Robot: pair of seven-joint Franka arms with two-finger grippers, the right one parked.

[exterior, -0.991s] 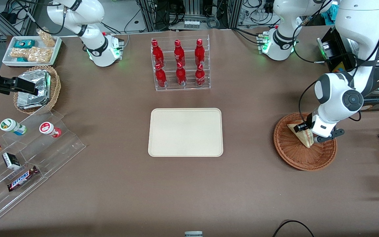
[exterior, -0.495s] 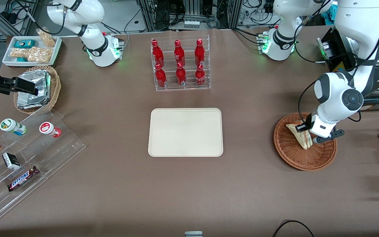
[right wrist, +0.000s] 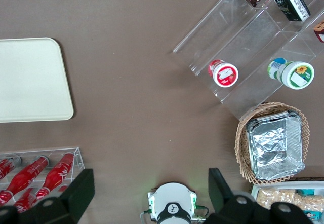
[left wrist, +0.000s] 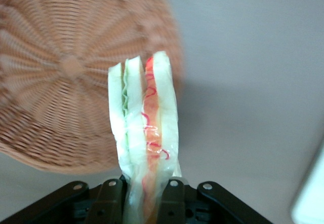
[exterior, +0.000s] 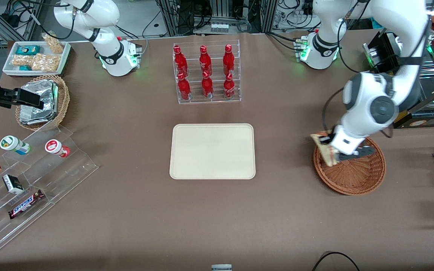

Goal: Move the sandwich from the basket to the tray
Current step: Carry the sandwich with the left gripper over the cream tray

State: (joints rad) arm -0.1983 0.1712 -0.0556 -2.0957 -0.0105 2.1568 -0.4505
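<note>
The brown cloth-covered counter (exterior: 134,210) carries a flat cream-beige rectangular tray (exterior: 212,151) at its middle. Farther from the front camera stands a clear acrylic rack of red bottles (exterior: 206,71). A shallow reddish-brown wicker basket (exterior: 352,177) lies toward the working arm's end, with the hand (exterior: 332,152) above its rim. A stepped clear acrylic stand (exterior: 32,180) and a tan wicker basket (exterior: 63,98) lie toward the parked arm's end.

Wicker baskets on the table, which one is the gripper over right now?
The shallow reddish-brown basket at the working arm's end. The gripper hangs above its rim, shut on the sandwich. The deeper tan basket holds foil packs.
</note>
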